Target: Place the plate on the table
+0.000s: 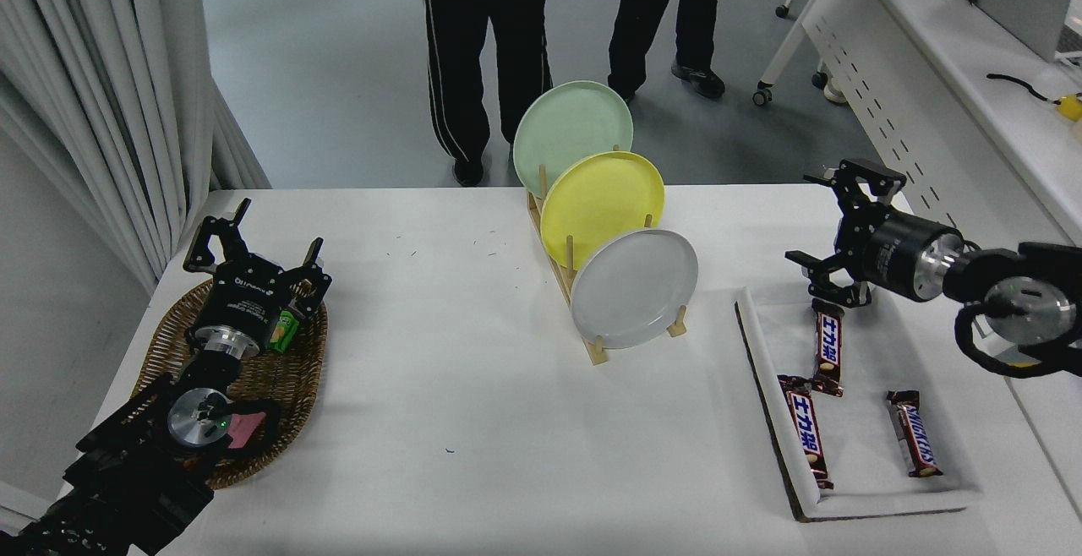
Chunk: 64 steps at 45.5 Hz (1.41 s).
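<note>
The light-grey plate point(636, 287) stands on edge in the front slot of a wooden rack point(583, 319) at the middle of the white table point(456, 387). Behind it stand a yellow plate point(602, 205) and a pale green plate point(571, 133). My right gripper point(816, 222) is open and empty, held above the table to the right of the rack, well apart from the grey plate. My left gripper point(254, 239) is open and parked over a wicker basket point(279, 370) at the lower left.
A white tray point(854, 455) with three chocolate bars lies at the front right, under the right arm. The basket holds a green item point(286, 329) and a pink one. Two people stand at the far side. A perforated white desk point(896, 108) is at the right.
</note>
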Each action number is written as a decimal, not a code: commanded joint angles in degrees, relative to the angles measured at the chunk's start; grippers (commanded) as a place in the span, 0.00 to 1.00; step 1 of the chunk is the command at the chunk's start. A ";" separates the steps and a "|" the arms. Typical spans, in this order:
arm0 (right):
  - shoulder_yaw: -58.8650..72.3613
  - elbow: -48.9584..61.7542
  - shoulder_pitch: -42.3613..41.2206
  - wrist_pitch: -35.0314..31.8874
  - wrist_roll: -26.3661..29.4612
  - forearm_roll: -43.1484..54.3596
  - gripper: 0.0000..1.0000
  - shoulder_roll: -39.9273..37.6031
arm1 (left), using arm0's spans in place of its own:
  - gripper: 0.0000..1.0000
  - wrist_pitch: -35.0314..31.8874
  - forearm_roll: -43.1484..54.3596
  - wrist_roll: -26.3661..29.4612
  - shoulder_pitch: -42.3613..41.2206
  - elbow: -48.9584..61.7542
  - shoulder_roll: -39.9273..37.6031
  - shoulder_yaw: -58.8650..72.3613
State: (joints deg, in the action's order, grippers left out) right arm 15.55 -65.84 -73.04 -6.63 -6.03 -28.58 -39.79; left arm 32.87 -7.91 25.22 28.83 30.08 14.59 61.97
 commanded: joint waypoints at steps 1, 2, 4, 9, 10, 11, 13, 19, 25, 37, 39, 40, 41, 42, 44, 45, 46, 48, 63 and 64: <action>-4.82 0.27 -2.28 3.72 6.38 -1.30 1.00 5.33 | 1.00 0.01 0.00 0.00 0.00 -0.03 0.00 -0.01; -5.17 0.45 -2.37 4.25 6.73 -1.21 1.00 5.51 | 1.00 0.01 0.00 0.00 0.00 0.06 0.00 -0.01; -5.53 1.59 -2.28 4.52 7.61 -0.95 1.00 5.77 | 1.00 0.01 0.00 0.00 0.00 -0.03 0.00 0.08; -5.01 5.63 -2.36 5.58 10.07 1.95 1.00 9.46 | 1.00 0.01 0.00 0.00 0.00 -0.03 0.00 -0.01; -5.00 6.33 -2.63 5.75 10.60 2.91 1.00 10.34 | 1.00 0.01 0.00 0.00 0.00 0.06 0.00 -0.01; -5.18 6.69 -3.07 6.01 11.04 3.70 1.00 10.87 | 1.00 0.01 0.00 0.00 0.00 -0.03 0.00 -0.01; -4.74 7.39 -3.94 6.45 12.18 4.94 1.00 11.57 | 1.00 0.01 0.00 0.00 0.00 -0.03 0.00 -0.01; -4.56 8.19 -4.83 6.72 14.99 5.82 1.00 13.33 | 1.00 0.01 0.00 0.00 0.00 0.06 0.00 -0.01; -4.39 9.85 -5.35 7.95 16.40 5.73 1.00 16.32 | 1.00 0.01 0.00 0.00 0.00 -0.03 0.00 -0.01; -2.80 10.56 -5.27 9.71 20.97 5.91 0.99 19.22 | 1.00 0.01 0.00 0.00 0.00 -0.03 0.00 0.08; -2.80 11.43 -5.09 10.23 20.97 6.00 0.99 19.92 | 1.00 0.01 0.00 0.00 0.00 0.06 0.00 -0.01; -2.80 11.87 -5.00 10.41 21.06 6.00 0.99 20.27 | 1.00 0.01 0.00 0.00 0.00 0.06 0.00 -0.01; -2.89 12.31 -5.00 10.50 20.97 6.00 0.99 20.54 | 1.00 0.01 0.00 0.00 0.00 -0.03 0.00 -0.01; -2.81 12.67 -4.83 10.50 20.97 6.00 0.99 20.80 | 1.00 0.01 0.00 0.00 0.00 0.06 0.00 -0.01; -2.81 13.54 -4.65 10.67 20.97 6.00 0.99 21.42 | 1.00 0.01 0.00 0.00 0.00 -0.03 0.00 -0.01; -2.89 14.07 -4.56 10.85 20.97 6.00 0.99 21.85 | 1.00 0.01 0.00 0.00 0.00 -0.03 0.00 -0.01; -2.89 14.68 -4.39 11.02 20.97 6.00 0.99 22.38 | 1.00 0.01 0.00 0.00 0.00 -0.03 0.00 -0.01; -2.89 15.91 -4.13 11.03 20.97 5.91 0.99 23.17 | 1.00 0.01 0.00 0.00 0.00 -0.03 0.00 -0.01; -3.95 18.38 -3.42 10.76 20.97 5.91 0.93 24.41 | 1.00 0.01 0.00 0.00 0.00 -0.03 0.00 -0.01; -3.95 18.38 -3.42 10.76 20.97 5.91 0.91 24.41 | 1.00 0.01 0.00 0.00 0.00 0.06 0.00 0.08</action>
State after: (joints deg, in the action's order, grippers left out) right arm 11.93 -48.99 -76.80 4.02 14.72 -22.66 -16.53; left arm 32.87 -7.91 25.22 28.83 30.08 14.59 61.97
